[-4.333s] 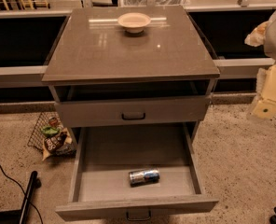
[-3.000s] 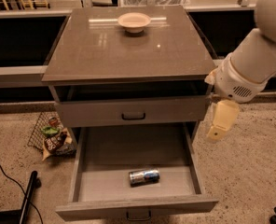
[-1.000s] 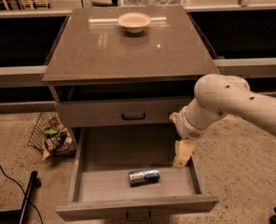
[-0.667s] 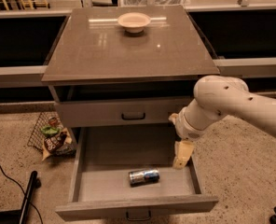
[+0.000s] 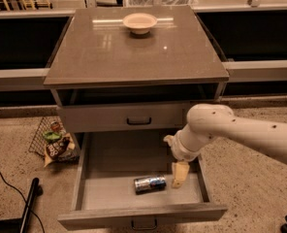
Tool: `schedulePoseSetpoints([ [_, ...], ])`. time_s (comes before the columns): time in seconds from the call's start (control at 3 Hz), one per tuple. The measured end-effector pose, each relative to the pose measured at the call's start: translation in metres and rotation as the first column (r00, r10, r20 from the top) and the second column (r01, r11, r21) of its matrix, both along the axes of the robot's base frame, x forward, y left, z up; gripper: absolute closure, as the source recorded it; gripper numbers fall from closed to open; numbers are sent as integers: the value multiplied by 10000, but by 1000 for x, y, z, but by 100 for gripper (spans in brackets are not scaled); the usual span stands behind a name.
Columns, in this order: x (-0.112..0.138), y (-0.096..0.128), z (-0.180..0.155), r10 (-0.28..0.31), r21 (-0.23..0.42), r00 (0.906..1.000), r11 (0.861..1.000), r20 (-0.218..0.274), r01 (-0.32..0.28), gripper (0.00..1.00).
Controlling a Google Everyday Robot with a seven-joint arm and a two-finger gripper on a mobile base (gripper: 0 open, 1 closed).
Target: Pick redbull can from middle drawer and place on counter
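Far left on floor: wire basket (image 5: pixel 54 142) w/ snack bags. Middle drawer (image 5: pixel 79 174) pulled out. Inside, nr front, right of centre: redbull can (image 5: pixel 150 183), lying on its side. Just right of can: hand (image 5: pixel 180 174), low in drawer, pointing down; apart or together, can't tell. Up top: bowl (image 5: pixel 139 22) on tabletop (image 5: pixel 134 52).

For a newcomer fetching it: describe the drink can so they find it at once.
Below the brown counter, the lower drawer stands pulled open. On its grey floor a small silver-and-blue can lies on its side, beside the pale end effector; it is the only shiny thing there.
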State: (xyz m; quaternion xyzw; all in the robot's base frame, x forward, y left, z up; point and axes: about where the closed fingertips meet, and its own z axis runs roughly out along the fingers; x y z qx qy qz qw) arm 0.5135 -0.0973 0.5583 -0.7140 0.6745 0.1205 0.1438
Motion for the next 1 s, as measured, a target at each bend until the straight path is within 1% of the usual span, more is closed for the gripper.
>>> schedulePoseSetpoints([
  [0.33, 7, 11, -44, 232, 331, 9997, 9992, -15, -232, 0],
  [0.67, 13, 19, -81, 404, 628, 9992, 9972, -56, -400, 0],
  [1.0, 21, 26, -104, 573, 875, 9983, 9946, -101, -562, 0],
])
